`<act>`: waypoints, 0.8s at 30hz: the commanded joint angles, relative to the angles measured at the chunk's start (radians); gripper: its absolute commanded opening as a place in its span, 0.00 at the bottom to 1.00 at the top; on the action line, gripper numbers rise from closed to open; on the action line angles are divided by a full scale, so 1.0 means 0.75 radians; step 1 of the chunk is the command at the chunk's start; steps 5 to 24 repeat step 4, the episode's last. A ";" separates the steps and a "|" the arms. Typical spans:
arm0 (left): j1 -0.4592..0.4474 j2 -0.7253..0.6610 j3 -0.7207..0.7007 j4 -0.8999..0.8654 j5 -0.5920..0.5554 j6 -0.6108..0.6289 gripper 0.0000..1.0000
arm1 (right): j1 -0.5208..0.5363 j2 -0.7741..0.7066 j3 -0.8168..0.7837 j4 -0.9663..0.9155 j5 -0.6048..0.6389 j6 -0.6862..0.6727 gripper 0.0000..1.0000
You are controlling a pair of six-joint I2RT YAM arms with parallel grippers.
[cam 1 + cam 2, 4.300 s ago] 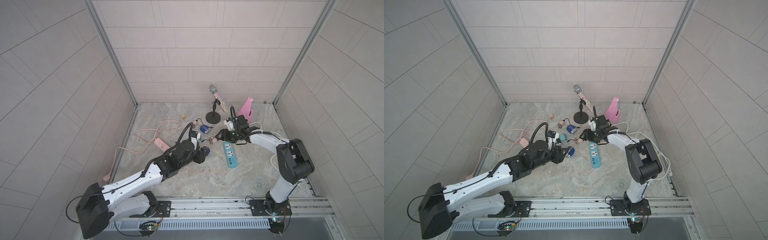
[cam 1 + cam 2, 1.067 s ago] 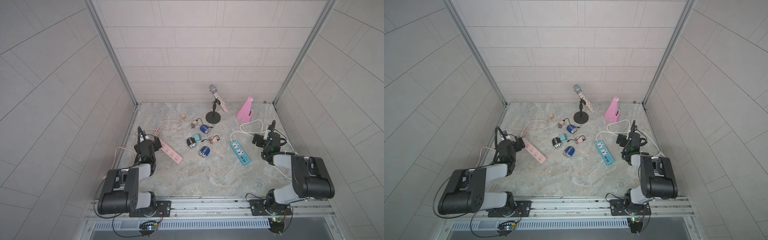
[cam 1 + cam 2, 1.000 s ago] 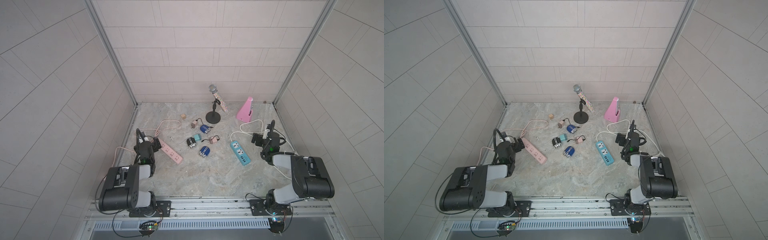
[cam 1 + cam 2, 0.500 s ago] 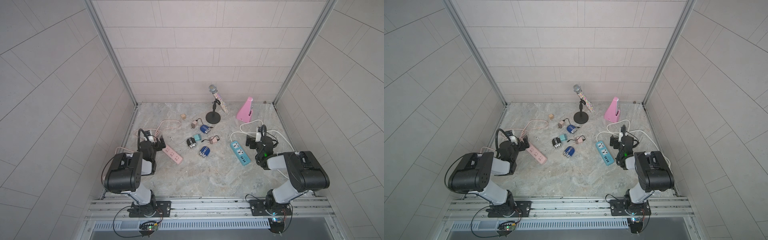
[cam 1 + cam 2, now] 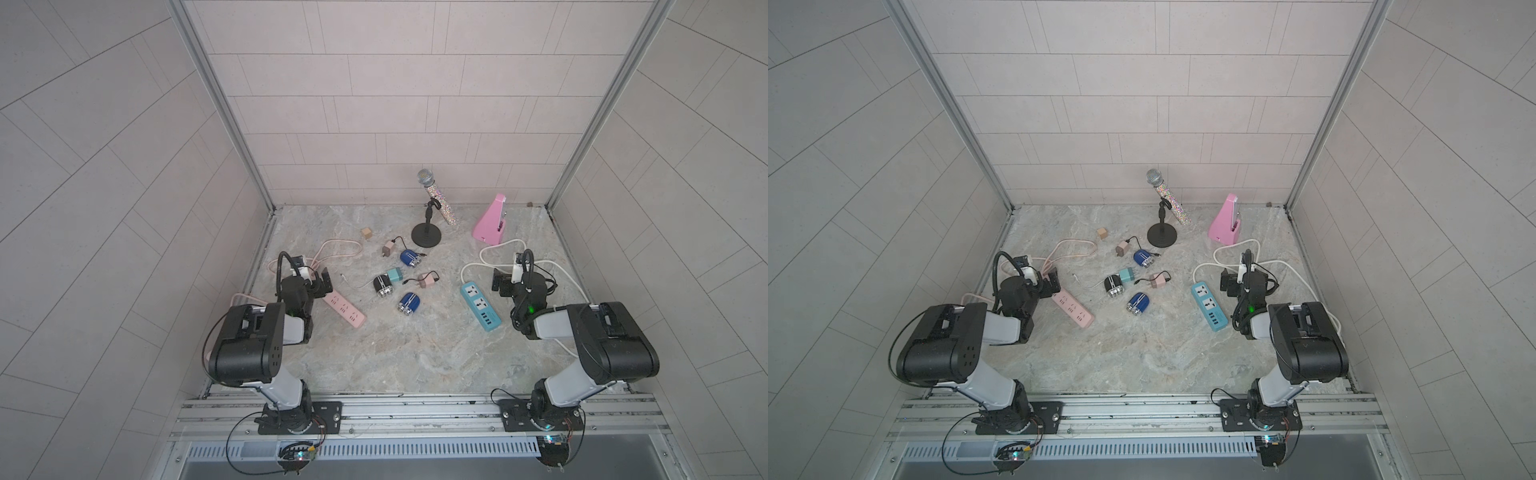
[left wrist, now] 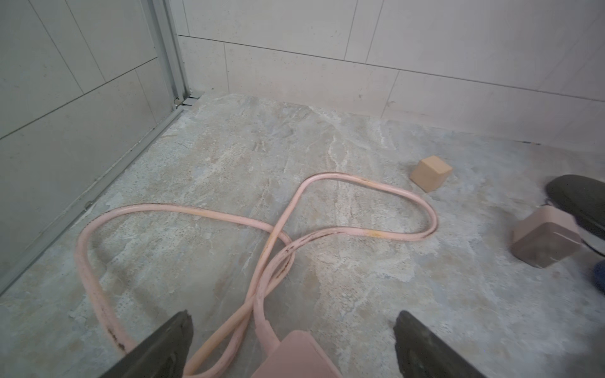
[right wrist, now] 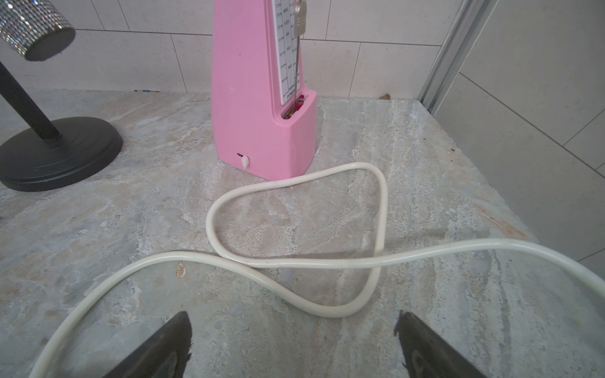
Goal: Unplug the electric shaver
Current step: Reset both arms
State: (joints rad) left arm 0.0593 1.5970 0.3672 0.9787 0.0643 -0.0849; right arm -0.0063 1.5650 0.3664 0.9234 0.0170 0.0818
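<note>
Stand: the black stand [image 5: 426, 239] carries the microphone [image 5: 434, 192] tilted, near the middle of the bench's [image 5: 415, 353] back edge.
Task's thing: the front blue shaver [image 5: 409, 303] lies near the bench middle and touches nothing. The pink charger [image 5: 426, 280] lies just behind it, and its black lead is apart from this shaver.
Other shavers: the black shaver [image 5: 382, 286] lies against a teal block [image 5: 395, 275]. I cannot tell if they are joined. The back blue shaver [image 5: 410, 257] has a black lead toward a beige plug [image 5: 389, 250].
Power strips: the pink power strip [image 5: 345, 309] is toward the left edge and the blue power strip [image 5: 480, 305] toward the right edge.
Hard to see: the left wrist view shows only one end of the pink strip, and the beige plug there is blurred. The right wrist view cuts off the microphone and the top of the metronome [image 7: 262, 98]. In both top views the right arm [image 5: 602, 340] covers part of the white cable [image 7: 294, 261].
Left arm: the left arm [image 5: 249, 345] is folded near the front left corner. The left gripper [image 6: 292, 324] is low and spread wide over the pink strip's end, gripping nothing.
Right arm: it is folded near the front right corner. The right gripper [image 7: 293, 322] is low and spread wide over bare bench, near the white cable.
</note>
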 commanded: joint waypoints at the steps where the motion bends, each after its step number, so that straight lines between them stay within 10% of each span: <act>1: -0.035 -0.003 0.046 -0.079 -0.076 0.068 1.00 | 0.008 0.000 0.002 0.022 0.018 -0.027 0.99; 24: -0.038 -0.027 0.004 -0.032 -0.039 0.071 1.00 | 0.008 0.000 0.002 0.024 0.019 -0.026 0.99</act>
